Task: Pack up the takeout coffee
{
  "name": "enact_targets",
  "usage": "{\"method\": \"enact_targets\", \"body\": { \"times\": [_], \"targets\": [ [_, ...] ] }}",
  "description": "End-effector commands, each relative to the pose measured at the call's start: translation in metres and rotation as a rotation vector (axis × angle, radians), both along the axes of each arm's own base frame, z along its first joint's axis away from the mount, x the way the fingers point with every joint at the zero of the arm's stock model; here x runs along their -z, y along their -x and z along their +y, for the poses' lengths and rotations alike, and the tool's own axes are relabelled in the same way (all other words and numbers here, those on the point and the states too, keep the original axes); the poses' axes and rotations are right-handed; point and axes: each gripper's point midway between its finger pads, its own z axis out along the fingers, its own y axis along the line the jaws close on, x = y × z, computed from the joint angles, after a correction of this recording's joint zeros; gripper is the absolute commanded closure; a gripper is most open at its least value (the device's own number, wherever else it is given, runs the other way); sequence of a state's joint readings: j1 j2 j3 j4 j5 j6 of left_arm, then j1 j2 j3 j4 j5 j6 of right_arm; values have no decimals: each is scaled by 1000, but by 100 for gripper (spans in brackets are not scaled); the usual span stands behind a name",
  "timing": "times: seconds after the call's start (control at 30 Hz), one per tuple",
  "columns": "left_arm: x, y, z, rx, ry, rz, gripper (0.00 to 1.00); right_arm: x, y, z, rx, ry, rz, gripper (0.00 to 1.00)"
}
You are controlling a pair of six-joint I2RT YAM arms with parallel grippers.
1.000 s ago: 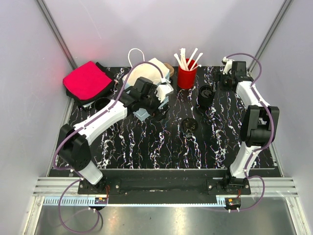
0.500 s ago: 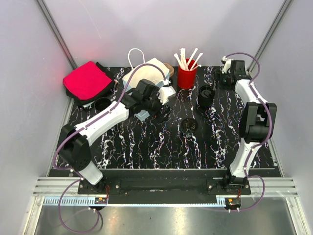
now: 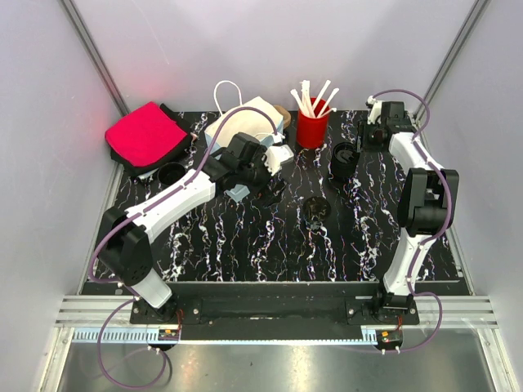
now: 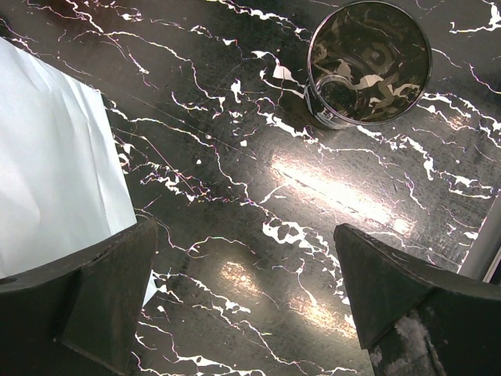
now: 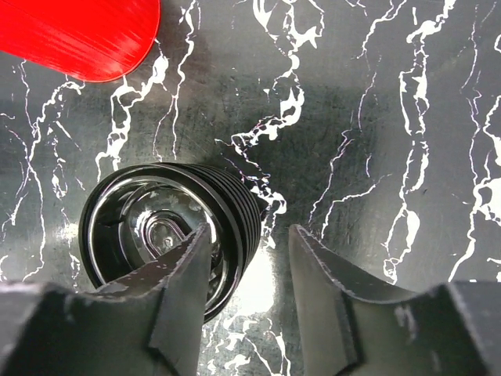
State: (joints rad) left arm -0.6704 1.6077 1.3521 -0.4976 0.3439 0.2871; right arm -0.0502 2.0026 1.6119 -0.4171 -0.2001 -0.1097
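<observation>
The black marbled table (image 3: 270,245) bears a white bag (image 3: 245,122), red cup (image 3: 311,129), takeout coffee (image 3: 343,160) and lidless black cup (image 3: 172,172).

The right claw (image 5: 249,239) is covering part of the takeout coffee (image 5: 125,219); edges are cropping the red cup (image 5: 78,31) and white bag (image 4: 47,157).

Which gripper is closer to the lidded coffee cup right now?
Right. The right gripper straddles the rim of the takeout coffee, one finger over its lid. The left gripper hangs well off to the cup's left, beside the white bag.
</observation>
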Motion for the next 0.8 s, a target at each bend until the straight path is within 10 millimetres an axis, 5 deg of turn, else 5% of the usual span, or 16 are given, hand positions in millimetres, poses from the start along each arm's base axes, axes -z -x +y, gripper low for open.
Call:
{"method": "enact_targets", "body": {
  "times": [0.0,0.37,0.77],
  "targets": [
    [-3,-6,-10,7,31,-23,1,-13,-10,5,-13,21,-39,51],
    [1,-8,-10,2,23,-19,1,-11,-8,14,-31,42,-36,75],
    [4,-8,-11,2,18,-12,1,-47,-7,5,-10,98,-110,79]
  ]
}}
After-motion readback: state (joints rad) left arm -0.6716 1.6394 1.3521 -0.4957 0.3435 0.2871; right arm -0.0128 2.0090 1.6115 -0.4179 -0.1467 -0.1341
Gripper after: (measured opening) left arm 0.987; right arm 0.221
